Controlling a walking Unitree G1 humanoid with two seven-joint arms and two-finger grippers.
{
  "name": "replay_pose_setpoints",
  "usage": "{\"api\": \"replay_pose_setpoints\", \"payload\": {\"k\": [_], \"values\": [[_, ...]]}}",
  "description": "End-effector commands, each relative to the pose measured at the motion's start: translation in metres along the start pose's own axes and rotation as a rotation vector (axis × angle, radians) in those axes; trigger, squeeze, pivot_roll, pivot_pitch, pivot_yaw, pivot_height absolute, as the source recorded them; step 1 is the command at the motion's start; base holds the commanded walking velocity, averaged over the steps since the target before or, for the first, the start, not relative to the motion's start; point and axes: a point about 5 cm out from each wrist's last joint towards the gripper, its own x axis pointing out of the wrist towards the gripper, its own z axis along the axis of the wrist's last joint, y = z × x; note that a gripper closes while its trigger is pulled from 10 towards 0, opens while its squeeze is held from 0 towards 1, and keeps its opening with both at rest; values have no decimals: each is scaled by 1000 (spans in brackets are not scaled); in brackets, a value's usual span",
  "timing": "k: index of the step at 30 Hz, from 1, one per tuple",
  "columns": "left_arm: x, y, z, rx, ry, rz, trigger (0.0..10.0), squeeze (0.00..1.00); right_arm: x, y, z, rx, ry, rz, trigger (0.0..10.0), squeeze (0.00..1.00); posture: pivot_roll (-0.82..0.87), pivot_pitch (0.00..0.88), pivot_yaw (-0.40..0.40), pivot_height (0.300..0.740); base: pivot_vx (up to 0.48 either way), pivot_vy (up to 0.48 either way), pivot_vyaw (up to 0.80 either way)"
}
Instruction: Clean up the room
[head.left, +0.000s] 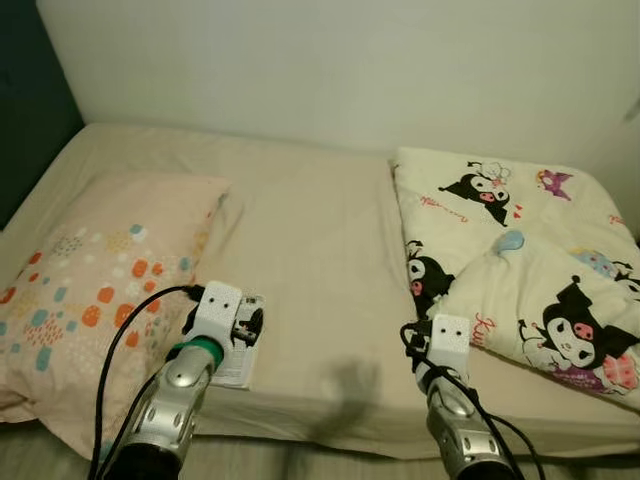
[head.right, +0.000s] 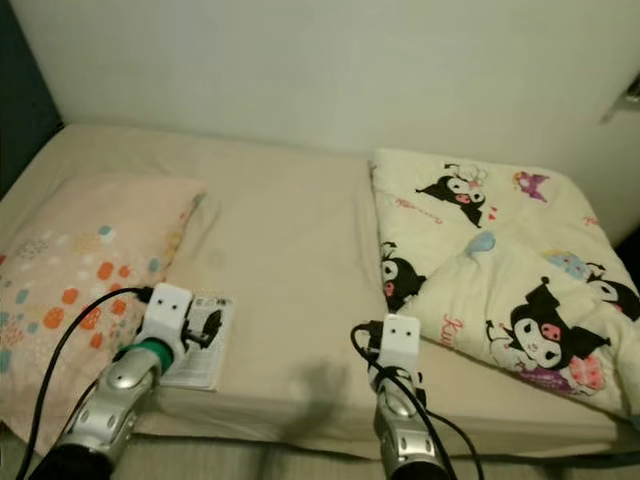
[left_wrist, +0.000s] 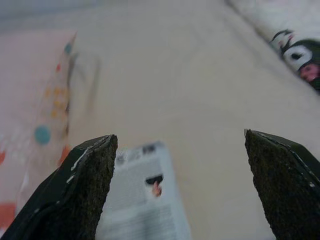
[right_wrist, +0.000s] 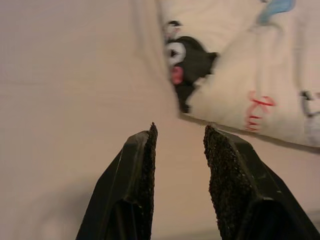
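Observation:
A white printed leaflet (head.left: 238, 372) lies flat on the beige bed sheet (head.left: 310, 250), near the bed's front edge and beside the pillow. My left gripper (left_wrist: 180, 142) hovers just above it, open. Its two black fingers (left_wrist: 85, 180) are spread wide, and the leaflet (left_wrist: 145, 200) shows between them. My right gripper (right_wrist: 180, 132) is held low over the bare sheet near the front edge. Its fingers are close together with nothing between them. It points toward the near corner of the cartoon-print quilt (right_wrist: 240, 75).
A pink pillow (head.left: 90, 280) with coloured dots fills the bed's left side. A cream quilt (head.left: 520, 250) with black cartoon figures lies rumpled on the right. A pale wall (head.left: 350, 60) runs behind the bed, and a dark panel (head.left: 25, 100) stands at the far left.

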Motion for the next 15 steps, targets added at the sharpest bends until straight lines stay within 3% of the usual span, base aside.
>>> {"api": "replay_pose_setpoints", "payload": {"k": [1,15], "values": [[1,-6,-3,2,20,-21,10000,0,0,-8,-6,-7,33,-40,10000,0,60,15,3,740,0,0,0],[-2,-8,-8,-23,27,6,10000,0,3,-18,-5,-44,54,-98,10000,0,13,29,36,740,0,0,0]]}}
